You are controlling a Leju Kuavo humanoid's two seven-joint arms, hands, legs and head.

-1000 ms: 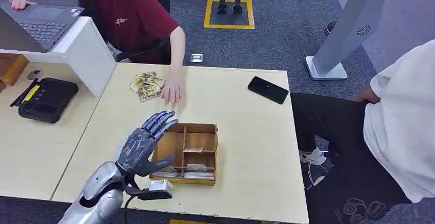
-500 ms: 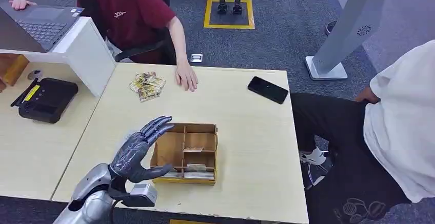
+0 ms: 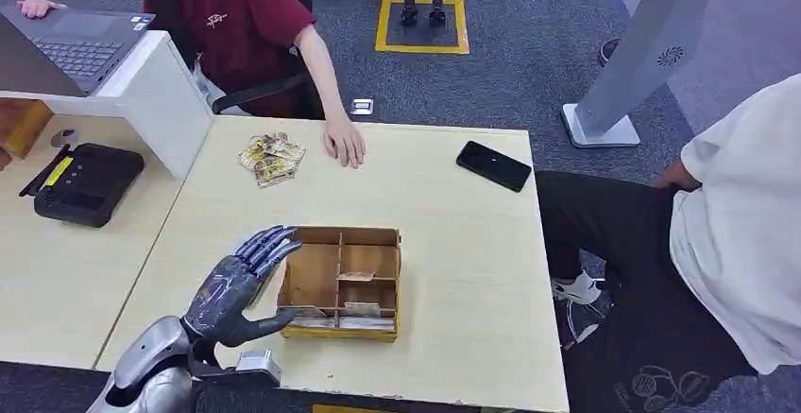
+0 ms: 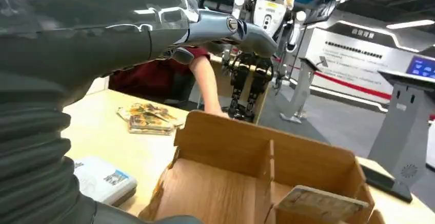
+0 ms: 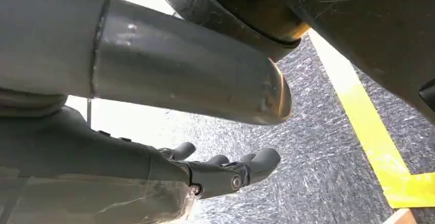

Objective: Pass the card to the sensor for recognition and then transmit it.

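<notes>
The left hand [image 3: 234, 285] hovers over the table's near edge, right at the left wall of the wooden tray [image 3: 342, 282], fingers spread and nothing in them. From the wrist view the tray's near compartments are cut off, and one card [image 4: 321, 203] stands in a slot, blurry. From the head view I count maybe three cards in the tray: one [image 3: 356, 276] in the middle slot, and what look like two more along the front row [image 3: 366, 322], too small to be sure.

The right hand [image 5: 225, 172] hangs low over grey carpet by a yellow floor line, fingers open and nearly straight, nothing held.

One phone [image 3: 493, 164] lies near the table's far right corner. One pile of cards sits near the far left corner, a person's hand [image 3: 345, 142] flat on the table just beside it. One black reader [image 3: 83, 182] sits on the next table to the left. Two people, both cut off by the frame.
</notes>
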